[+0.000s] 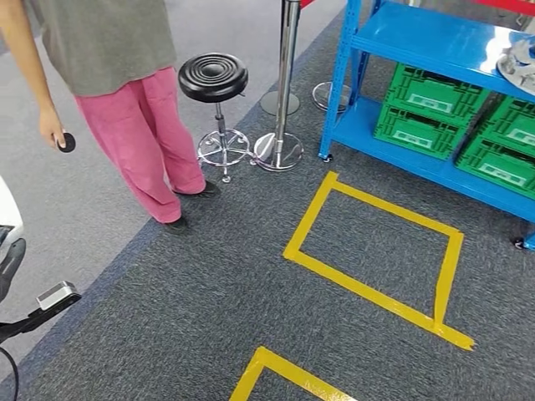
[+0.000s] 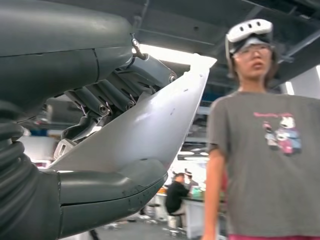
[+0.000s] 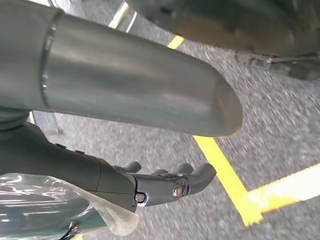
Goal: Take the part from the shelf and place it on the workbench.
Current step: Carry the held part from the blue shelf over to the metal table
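Your left hand (image 2: 113, 125) grips the pale curved part (image 2: 151, 125), fingers (image 2: 113, 97) curled over it; right-hand fingers (image 3: 170, 182) look loosely spread. You're carrying it away from the shelf (image 1: 404, 42); next, find the tabletop.

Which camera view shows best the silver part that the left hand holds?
The left wrist view: the silver part lies large between the left hand's thumb and fingers. The head view shows shelf and floor; the right wrist view, the right hand over carpet.
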You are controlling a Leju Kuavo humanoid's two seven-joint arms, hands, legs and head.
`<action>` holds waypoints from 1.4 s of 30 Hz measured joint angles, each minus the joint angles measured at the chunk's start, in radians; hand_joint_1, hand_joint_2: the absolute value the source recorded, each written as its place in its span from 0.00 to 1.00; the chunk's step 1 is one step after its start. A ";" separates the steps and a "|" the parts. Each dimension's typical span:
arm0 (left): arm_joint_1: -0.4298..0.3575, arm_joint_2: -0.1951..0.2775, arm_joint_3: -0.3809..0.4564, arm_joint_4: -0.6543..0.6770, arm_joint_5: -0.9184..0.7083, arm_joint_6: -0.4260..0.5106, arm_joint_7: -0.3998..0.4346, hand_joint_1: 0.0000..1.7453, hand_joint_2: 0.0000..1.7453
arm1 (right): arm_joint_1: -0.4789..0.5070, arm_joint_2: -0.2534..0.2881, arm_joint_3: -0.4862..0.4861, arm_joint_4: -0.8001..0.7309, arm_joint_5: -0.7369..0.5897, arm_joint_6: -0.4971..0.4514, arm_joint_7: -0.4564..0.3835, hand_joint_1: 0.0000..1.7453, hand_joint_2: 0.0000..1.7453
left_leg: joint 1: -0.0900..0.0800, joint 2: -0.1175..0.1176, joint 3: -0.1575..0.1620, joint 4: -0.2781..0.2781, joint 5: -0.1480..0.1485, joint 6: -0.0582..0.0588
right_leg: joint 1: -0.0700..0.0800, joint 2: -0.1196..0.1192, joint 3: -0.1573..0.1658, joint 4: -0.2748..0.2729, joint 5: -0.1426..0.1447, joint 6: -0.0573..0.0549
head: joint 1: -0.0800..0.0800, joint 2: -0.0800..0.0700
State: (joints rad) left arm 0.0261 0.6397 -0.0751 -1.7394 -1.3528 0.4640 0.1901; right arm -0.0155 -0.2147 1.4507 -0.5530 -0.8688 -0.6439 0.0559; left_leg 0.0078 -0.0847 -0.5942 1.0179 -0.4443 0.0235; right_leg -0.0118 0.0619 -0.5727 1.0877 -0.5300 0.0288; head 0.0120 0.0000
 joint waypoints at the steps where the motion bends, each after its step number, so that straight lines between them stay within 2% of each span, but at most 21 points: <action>1: 0.001 0.000 0.001 -0.002 0.000 -0.002 0.001 1.00 1.00 | 0.000 0.000 -0.003 0.004 -0.002 -0.005 0.002 0.00 0.00 | 0.000 -0.013 -0.006 0.004 0.001 -0.005 | -0.003 0.025 0.020 -0.043 0.013 0.000 | 0.000 0.000; 3: 0.004 0.001 0.003 -0.006 -0.002 -0.007 0.002 1.00 1.00 | 0.001 0.000 -0.009 0.010 -0.005 -0.013 0.005 0.00 0.00 | 0.003 -0.040 -0.018 0.007 0.007 -0.020 | -0.004 0.039 0.034 -0.067 0.011 -0.004 | -0.001 0.000; 5: 0.008 0.002 0.004 -0.009 -0.004 -0.013 0.002 1.00 1.00 | 0.001 0.000 -0.012 0.015 -0.006 -0.020 0.010 0.00 0.00 | 0.006 -0.050 -0.026 0.009 0.009 -0.033 | -0.005 0.010 0.037 -0.071 0.015 -0.014 | -0.001 0.000; 7: 0.004 0.003 0.004 -0.010 -0.008 -0.019 0.002 1.00 1.00 | 0.002 -0.001 -0.013 0.021 -0.006 -0.024 0.017 0.00 0.00 | 0.003 -0.001 -0.051 0.062 -0.024 -0.041 | -0.007 -0.022 0.041 -0.077 0.019 -0.024 | -0.007 0.000; 9: 0.000 0.002 0.002 -0.011 -0.010 -0.023 0.002 1.00 1.00 | 0.004 -0.002 -0.015 0.027 -0.005 -0.027 0.022 0.00 0.00 | 0.003 0.058 -0.106 0.190 -0.088 -0.048 | -0.002 -0.053 0.043 -0.077 0.017 -0.029 | -0.011 0.000; 11: 0.001 -0.002 0.000 -0.011 -0.011 -0.027 0.002 1.00 1.00 | 0.006 -0.003 -0.017 0.031 -0.006 -0.028 0.025 0.00 0.00 | 0.006 0.074 -0.146 0.284 -0.118 -0.051 | 0.002 -0.086 0.044 -0.077 0.014 -0.032 | -0.011 0.000; 13: 0.000 -0.006 0.000 -0.011 -0.012 -0.030 0.002 1.00 1.00 | 0.007 -0.003 -0.020 0.034 -0.006 -0.028 0.029 0.00 0.00 | 0.006 0.080 -0.117 0.239 -0.079 -0.048 | 0.004 -0.114 0.048 -0.077 0.010 -0.032 | -0.012 0.000; 15: -0.008 -0.008 -0.001 -0.011 -0.016 -0.034 0.002 1.00 1.00 | 0.006 -0.003 -0.022 0.035 -0.005 -0.028 0.033 0.00 0.00 | -0.001 0.117 -0.044 0.105 -0.024 -0.039 | 0.008 -0.139 0.054 -0.077 0.004 -0.028 | -0.011 0.000; 17: -0.018 -0.008 -0.002 -0.012 -0.019 -0.038 0.001 1.00 1.00 | 0.005 -0.003 -0.024 0.036 -0.003 -0.029 0.037 0.00 0.00 | -0.012 0.150 -0.003 0.022 -0.009 -0.027 | 0.013 -0.162 0.057 -0.076 -0.001 -0.021 | -0.011 0.000; 19: -0.023 -0.009 -0.004 -0.012 -0.020 -0.041 0.001 1.00 1.00 | 0.004 -0.003 -0.026 0.036 -0.001 -0.030 0.040 0.00 0.00 | -0.018 0.139 -0.004 0.009 -0.012 -0.017 | 0.014 -0.185 0.060 -0.080 -0.004 -0.012 | -0.010 0.000; 22: -0.032 -0.010 -0.007 -0.012 -0.021 -0.047 -0.002 1.00 1.00 | 0.001 -0.005 -0.027 0.033 0.004 -0.034 0.045 0.00 0.00 | -0.012 0.106 0.003 -0.009 -0.003 0.002 | 0.010 -0.135 0.045 -0.037 -0.040 0.002 | -0.006 0.000; 24: -0.045 -0.015 -0.012 -0.012 -0.021 -0.051 -0.004 1.00 1.00 | 0.002 -0.008 -0.028 0.028 0.009 -0.036 0.051 0.00 0.00 | -0.009 0.085 0.005 -0.013 0.000 0.009 | 0.008 -0.078 -0.017 0.084 -0.098 0.004 | -0.004 0.000; 26: -0.049 -0.020 -0.021 -0.012 -0.023 -0.054 -0.005 1.00 1.00 | 0.004 -0.010 -0.027 0.023 0.012 -0.037 0.058 0.00 0.00 | -0.010 0.061 0.004 -0.012 -0.001 0.011 | 0.009 -0.064 -0.080 0.193 -0.128 0.004 | -0.003 0.000; 27: -0.051 -0.022 -0.025 -0.011 -0.023 -0.055 -0.006 1.00 1.00 | 0.006 -0.011 -0.027 0.021 0.013 -0.037 0.061 0.00 0.00 | -0.009 0.047 0.004 -0.011 -0.001 0.011 | 0.008 -0.062 -0.090 0.201 -0.115 0.004 | -0.003 0.000; 29: -0.056 -0.026 -0.032 -0.010 -0.023 -0.057 -0.007 1.00 1.00 | 0.008 -0.015 -0.027 0.017 0.016 -0.038 0.064 0.00 0.00 | -0.007 0.020 0.005 -0.005 -0.003 0.008 | 0.005 -0.046 -0.057 0.105 -0.039 0.004 | -0.003 0.000; 30: -0.060 -0.027 -0.034 -0.010 -0.024 -0.058 -0.007 1.00 1.00 | 0.008 -0.016 -0.026 0.015 0.018 -0.038 0.064 0.00 0.00 | -0.006 0.007 0.003 -0.001 -0.005 0.004 | 0.000 -0.017 -0.030 0.039 -0.008 0.006 | -0.003 0.000; 33: -0.075 -0.028 -0.044 -0.010 -0.024 -0.060 -0.009 1.00 1.00 | 0.009 -0.018 -0.027 0.008 0.021 -0.038 0.064 0.00 0.00 | -0.002 -0.031 -0.012 0.011 -0.005 -0.013 | -0.006 0.041 0.017 -0.058 0.017 0.004 | -0.005 0.000; 35: -0.079 -0.027 -0.048 -0.009 -0.024 -0.061 -0.010 1.00 1.00 | 0.009 -0.018 -0.026 0.004 0.023 -0.038 0.065 0.00 0.00 | 0.003 -0.049 -0.020 0.013 0.000 -0.024 | -0.005 0.015 0.022 -0.063 0.020 -0.006 | -0.005 0.000; 37: -0.084 -0.026 -0.050 -0.008 -0.023 -0.061 -0.010 1.00 1.00 | 0.009 -0.018 -0.026 0.000 0.025 -0.038 0.066 0.00 0.00 | 0.000 -0.008 -0.039 0.050 -0.022 -0.032 | -0.005 -0.014 0.026 -0.067 0.022 -0.017 | -0.010 0.000; 39: -0.093 -0.026 -0.054 -0.007 -0.023 -0.061 -0.010 1.00 1.00 | 0.012 -0.019 -0.027 -0.002 0.026 -0.038 0.066 0.00 0.00 | -0.001 0.053 -0.090 0.162 -0.080 -0.039 | -0.002 -0.046 0.029 -0.069 0.020 -0.027 | -0.015 0.000; 42: -0.096 -0.029 -0.066 -0.003 -0.023 -0.061 -0.010 1.00 1.00 | 0.017 -0.021 -0.026 -0.003 0.026 -0.038 0.067 0.00 0.00 | 0.005 0.074 -0.151 0.295 -0.121 -0.044 | 0.004 -0.093 0.032 -0.068 0.014 -0.031 | -0.016 0.000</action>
State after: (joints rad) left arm -0.0694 0.6109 -0.1407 -1.7426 -1.3761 0.4030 0.1797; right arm 0.0011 -0.2358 1.4242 -0.5555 -0.8427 -0.6817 0.1227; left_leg 0.0133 -0.0103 -0.7451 1.3128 -0.5652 -0.0208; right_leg -0.0074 -0.0315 -0.5411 1.0193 -0.5155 -0.0023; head -0.0035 0.0000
